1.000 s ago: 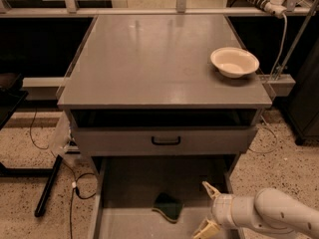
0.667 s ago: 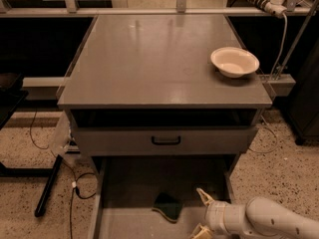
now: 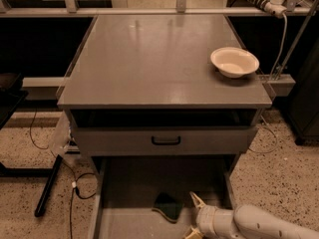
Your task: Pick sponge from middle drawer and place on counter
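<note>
Nearest, below the desk's front edge and toward its front right corner: gripper [image 3: 194,216] on a white arm [image 3: 259,225], reaching in from the right. Fingers [image 3: 196,200] spread apart, released, grasping nothing.

Just left of the gripper: sponge [image 3: 168,206], dark green face up, lying flat on the bare floor of the middle drawer [image 3: 130,183]. Near the fingertips, outside the gap between them; cannot tell whether touching. Middle drawer open, jutting forward past the desk's front edge.

Left of the drawer, on the speckled floor: a thin cable [image 3: 75,184].

Above and behind: grey drawer front [image 3: 119,142] with small black handle [image 3: 166,141], shut under the front edge.

Farther back: counter [image 3: 149,59], grey and slightly glossy. Close to its right edge, about midway back: cream round bowl [image 3: 234,62], upright.

Beyond the far right corner: power strip [image 3: 261,1].
</note>
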Controlling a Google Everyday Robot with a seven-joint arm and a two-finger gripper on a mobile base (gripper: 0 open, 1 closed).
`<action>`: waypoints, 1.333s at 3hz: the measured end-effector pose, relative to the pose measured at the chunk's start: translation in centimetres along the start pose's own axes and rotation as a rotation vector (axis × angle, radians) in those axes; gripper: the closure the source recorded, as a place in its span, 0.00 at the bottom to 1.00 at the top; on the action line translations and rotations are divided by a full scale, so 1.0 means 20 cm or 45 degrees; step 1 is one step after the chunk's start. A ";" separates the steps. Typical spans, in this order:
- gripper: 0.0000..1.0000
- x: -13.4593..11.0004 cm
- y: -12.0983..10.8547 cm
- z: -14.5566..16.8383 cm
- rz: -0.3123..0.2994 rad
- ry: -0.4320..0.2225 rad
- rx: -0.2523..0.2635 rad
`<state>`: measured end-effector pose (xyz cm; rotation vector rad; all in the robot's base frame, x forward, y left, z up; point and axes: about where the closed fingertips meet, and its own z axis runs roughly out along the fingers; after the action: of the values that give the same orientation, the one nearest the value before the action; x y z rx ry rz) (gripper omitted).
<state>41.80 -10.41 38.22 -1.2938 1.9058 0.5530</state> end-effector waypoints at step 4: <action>0.19 0.01 -0.09 0.21 0.007 -0.080 0.020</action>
<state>44.87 -8.23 35.62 -1.2472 1.8591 0.5736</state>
